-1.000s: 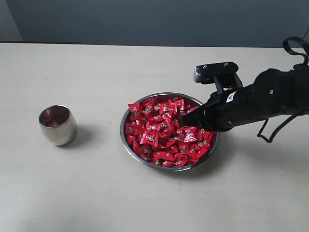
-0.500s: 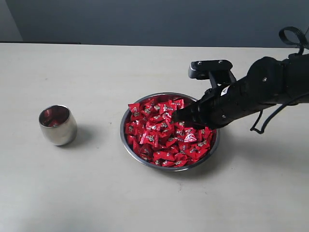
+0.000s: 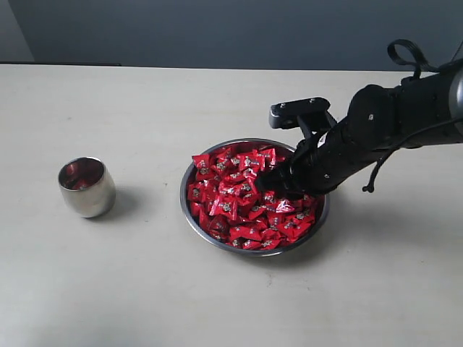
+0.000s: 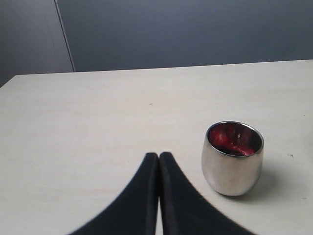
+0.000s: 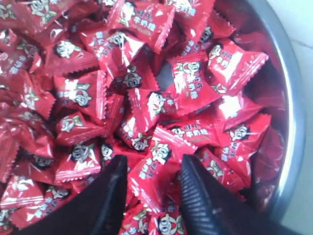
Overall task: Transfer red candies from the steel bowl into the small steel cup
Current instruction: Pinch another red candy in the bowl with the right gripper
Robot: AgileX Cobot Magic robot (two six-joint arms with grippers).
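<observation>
The small, rounded cup of polished steel [image 3: 86,189] is standing on the pale worktop [image 3: 145,289], well left of the wide, shallow steel bowl [image 3: 189,217]. Your left hand [image 4: 159,155], fingers [image 4: 142,196] pressed together, is pointing past one side of it. The shiny red-wrapped candies [image 3: 242,206] are filling the bowl, and your right hand [image 5: 154,164], the nearer one, is straddling one candy, fingers spread, tips down in the heap.

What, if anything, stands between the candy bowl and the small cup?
Nothing visible does: only bare table lies between the steel bowl and the small steel cup. The right gripper, open, is down among the red candies.
</observation>
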